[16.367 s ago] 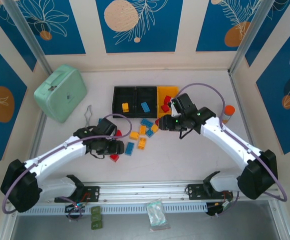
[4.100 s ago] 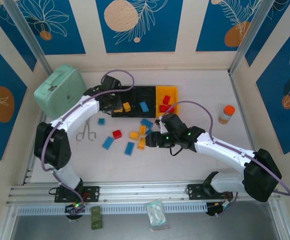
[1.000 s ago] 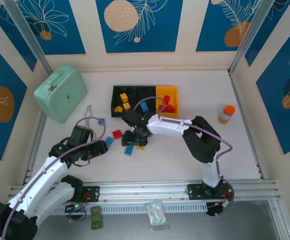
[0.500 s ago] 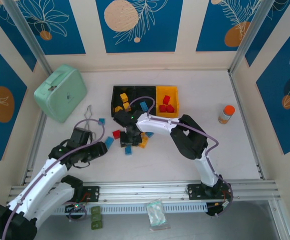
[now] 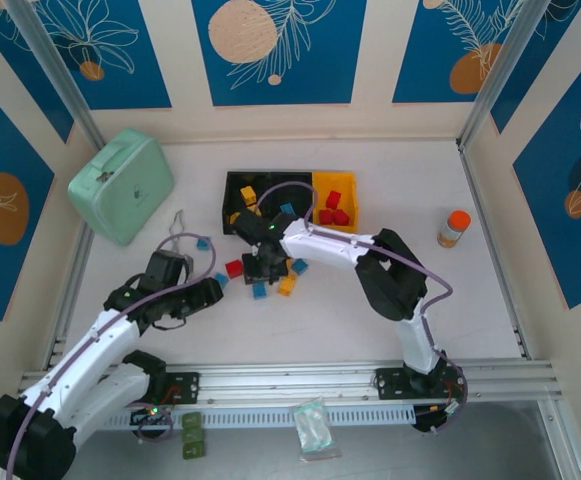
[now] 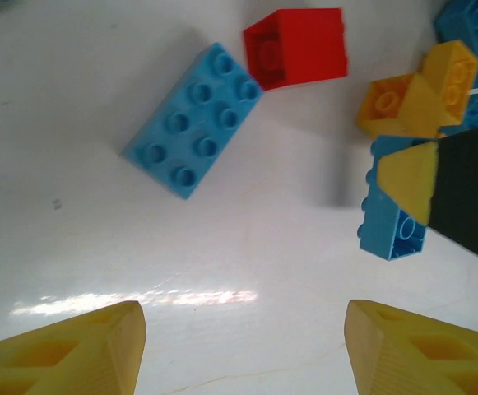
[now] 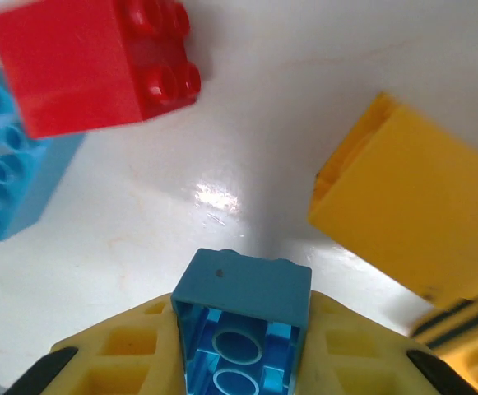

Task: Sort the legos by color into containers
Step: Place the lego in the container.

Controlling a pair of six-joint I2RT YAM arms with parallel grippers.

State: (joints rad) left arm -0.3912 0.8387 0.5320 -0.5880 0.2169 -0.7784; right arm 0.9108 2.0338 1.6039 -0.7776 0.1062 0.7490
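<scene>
A blue lego (image 7: pixel 243 300) is grasped by the right claw (image 7: pixel 240 358); the left claw (image 6: pixel 243 350) is seen released over the bench (image 6: pixel 222 255).

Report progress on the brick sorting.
Done: red bricks sit in the yellow bin, yellow ones in the left black bin, one blue in the middle bin. In hand: the right gripper is shut on a blue brick. Left: a red brick, some orange bricks and several blue ones lie loose on the table; the open left gripper hovers over them.
</scene>
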